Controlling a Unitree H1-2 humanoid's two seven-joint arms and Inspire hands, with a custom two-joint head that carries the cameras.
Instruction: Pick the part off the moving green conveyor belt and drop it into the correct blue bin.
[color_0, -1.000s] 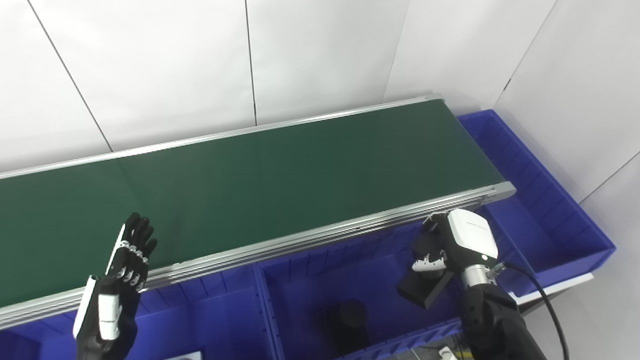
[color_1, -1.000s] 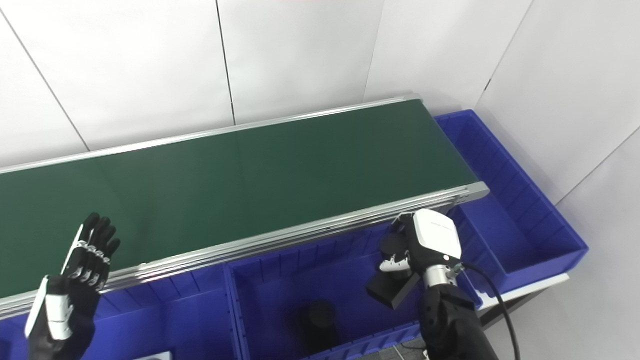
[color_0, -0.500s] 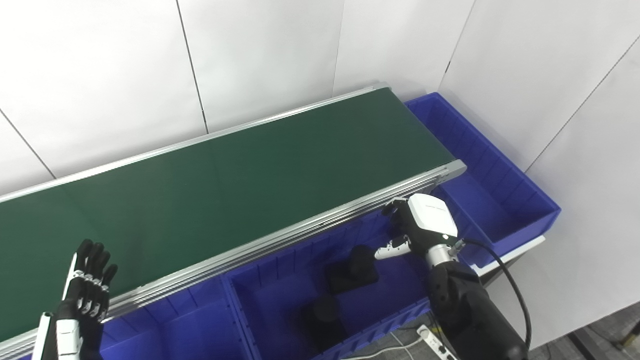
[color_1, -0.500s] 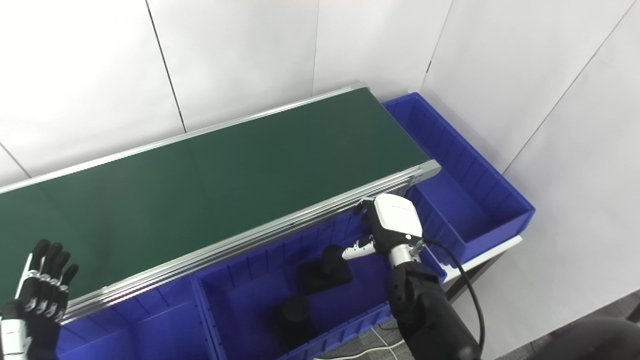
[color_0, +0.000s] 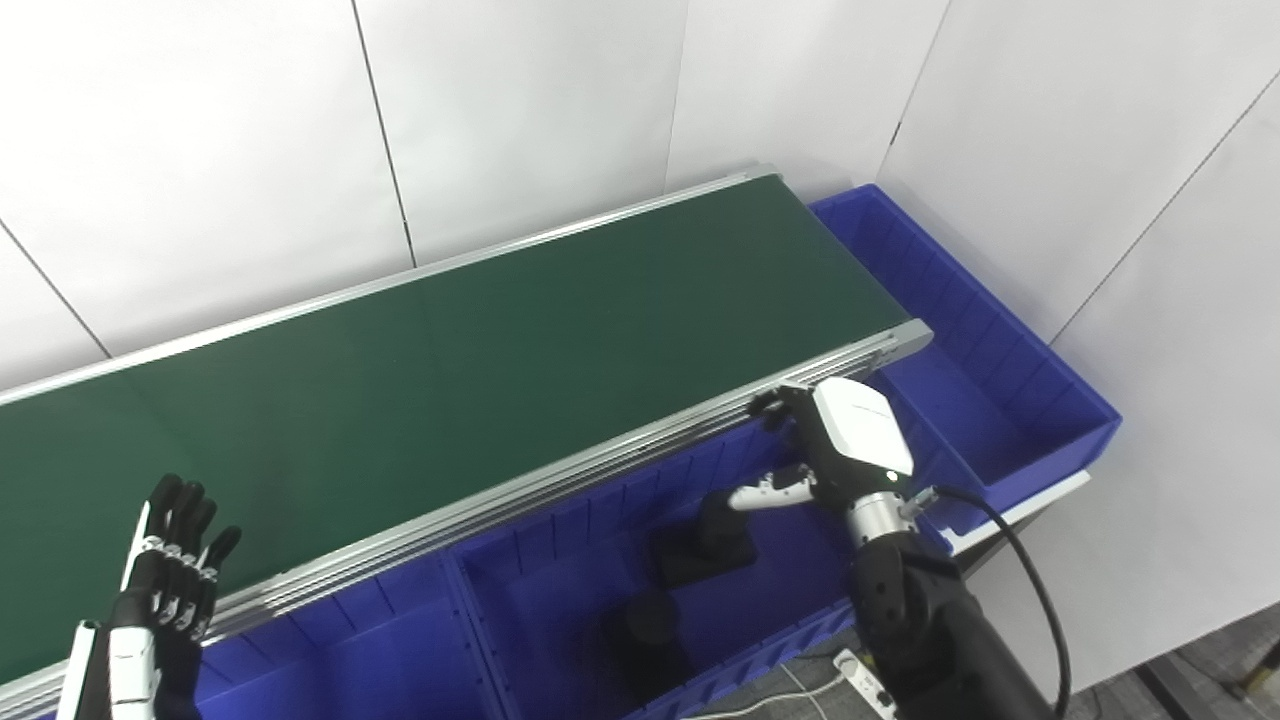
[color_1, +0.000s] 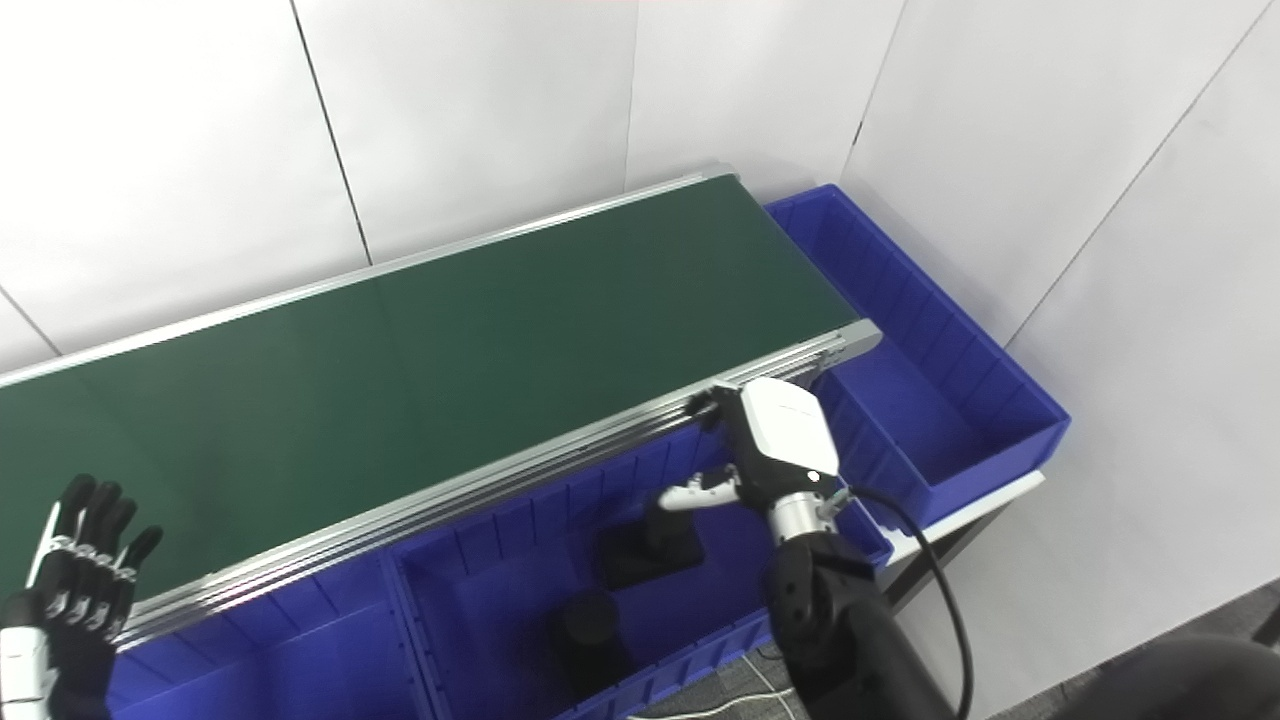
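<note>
White-walled corner, right robot hand (color_0: 820, 455) spread empty above black part (color_0: 708, 541) in blue bin (color_0: 560, 520).

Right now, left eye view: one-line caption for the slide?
Open right hand above the blue bin holding two black parts; green conveyor belt bare, left hand open.

Both robot hands (color_0: 835, 445) (color_0: 165, 590) open, empty.

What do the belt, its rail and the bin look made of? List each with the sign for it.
Belt: likely rubber or PVC, matte dark green, no glare.
Rail: seemingly aluminium, silvery, grooved, with bright highlights.
Bin: probably moulded plastic, uniform blue, ribbed walls, faint sheen.
</note>
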